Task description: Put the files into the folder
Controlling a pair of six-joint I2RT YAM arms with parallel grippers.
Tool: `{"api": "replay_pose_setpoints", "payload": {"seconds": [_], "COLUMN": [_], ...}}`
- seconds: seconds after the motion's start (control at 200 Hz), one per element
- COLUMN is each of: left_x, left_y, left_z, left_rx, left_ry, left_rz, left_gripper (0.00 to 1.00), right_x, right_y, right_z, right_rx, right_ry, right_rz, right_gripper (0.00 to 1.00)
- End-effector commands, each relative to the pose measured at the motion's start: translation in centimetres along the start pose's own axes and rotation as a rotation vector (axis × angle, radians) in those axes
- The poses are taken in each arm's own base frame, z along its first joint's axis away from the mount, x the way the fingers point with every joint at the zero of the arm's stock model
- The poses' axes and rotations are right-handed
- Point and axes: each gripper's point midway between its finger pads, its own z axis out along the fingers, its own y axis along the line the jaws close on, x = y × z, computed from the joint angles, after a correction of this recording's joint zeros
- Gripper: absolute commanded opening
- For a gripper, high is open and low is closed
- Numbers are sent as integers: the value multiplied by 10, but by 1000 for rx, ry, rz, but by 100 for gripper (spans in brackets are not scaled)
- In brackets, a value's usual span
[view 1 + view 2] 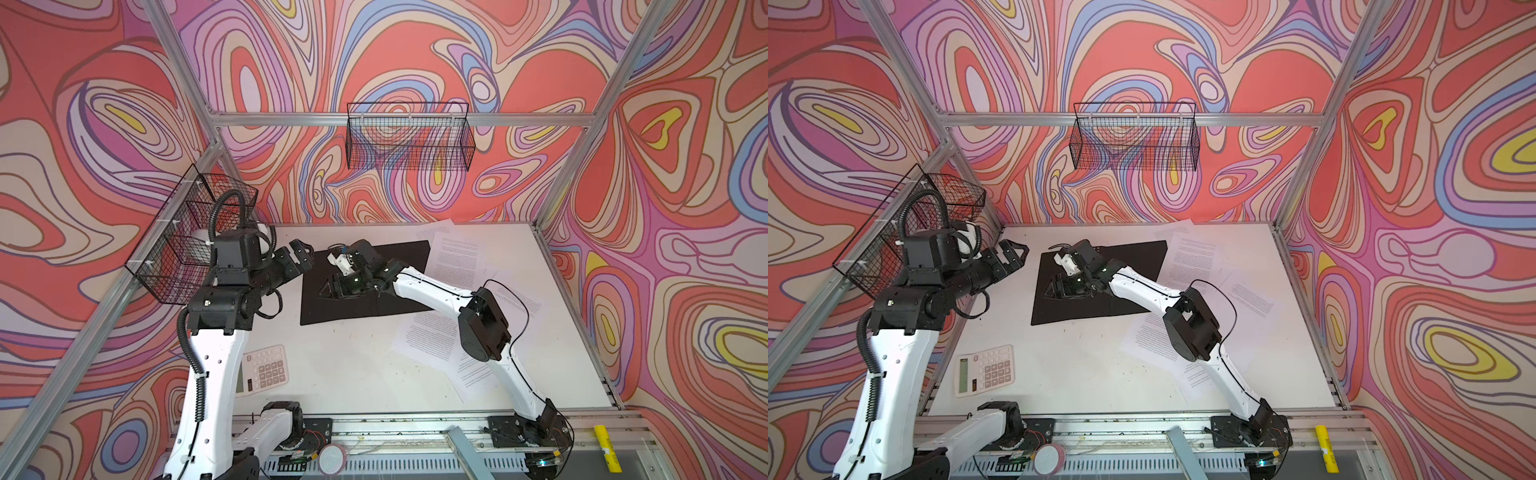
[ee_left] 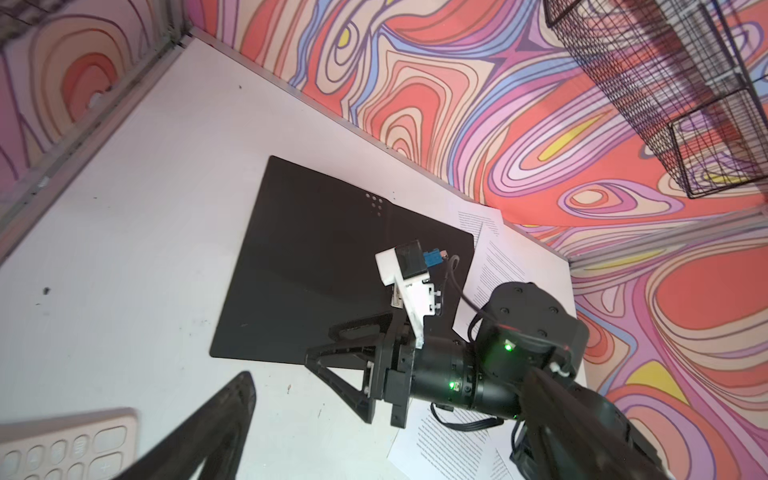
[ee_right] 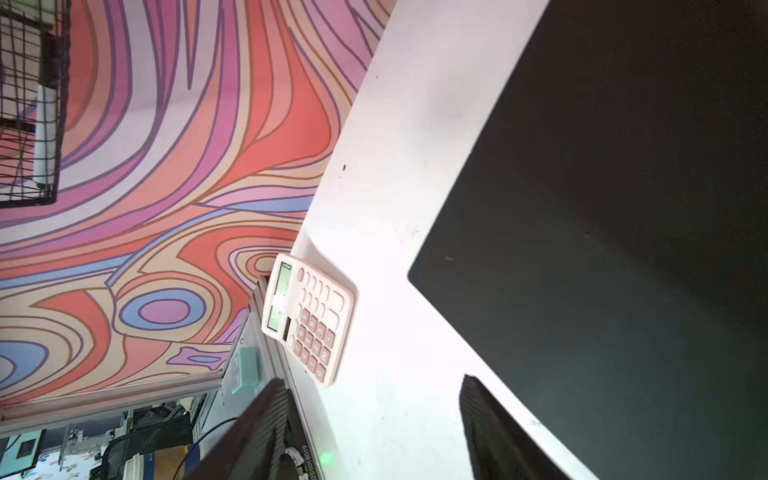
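Both top views: white table [image 1: 353, 365], swirly walls [image 1: 415, 54]; L fingers [image 1: 306, 250] spread, R fingers [image 1: 330, 289] apart over folder [image 1: 405, 266]

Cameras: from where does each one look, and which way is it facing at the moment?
Top views: high above the robot's base, looking down toward the back wall; left arm, right arm, left pincer, right pincer, folder, files, calculator.
Left wrist: raised beside the folder, facing across it to the files; both own fingers and the right pincer show.
Right wrist: low over the folder, facing the calculator; its own fingers show.
Shared: both wrist views hold folder and calculator.
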Motion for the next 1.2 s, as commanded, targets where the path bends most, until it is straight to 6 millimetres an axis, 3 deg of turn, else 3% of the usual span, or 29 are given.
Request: {"api": "replay_pose_setpoints", "payload": {"seconds": [0.0,0.18,0.28,0.391,0.541,0.736,0.906,1.192], "left_x": [38,100,120,128,137,156,176,207], "left_y": [6,-1,-4,4,14,31,46,90], "left_z": [46,113,149,185,224,255,271,272], "left_rx": [59,104,156,146,128,104,84,-98], "left_ry": [166,353,418,437,462,498,524,587], "left_rz": [-49,-62,-135,-170,-170,-190,-221,-231], "left_gripper": [97,96,95,94,94,94,94,93], "right_x": [-29,-11,-1,2,-3,-5,-8,-8], "right_y": [-45,-130,-161,-182,-190,-194,-194,-198], "right_z": [-62,-103,-105,-94,-80,-67,-62,-49], "right_rx": [67,247,324,364,350,316,294,276], "right_ry": [-93,-90,-62,-38,-25,-14,-8,15], "right_rz": [53,136,154,168,174,182,181,194], "right_gripper": [57,40,29,20,18,21,27,20]}}
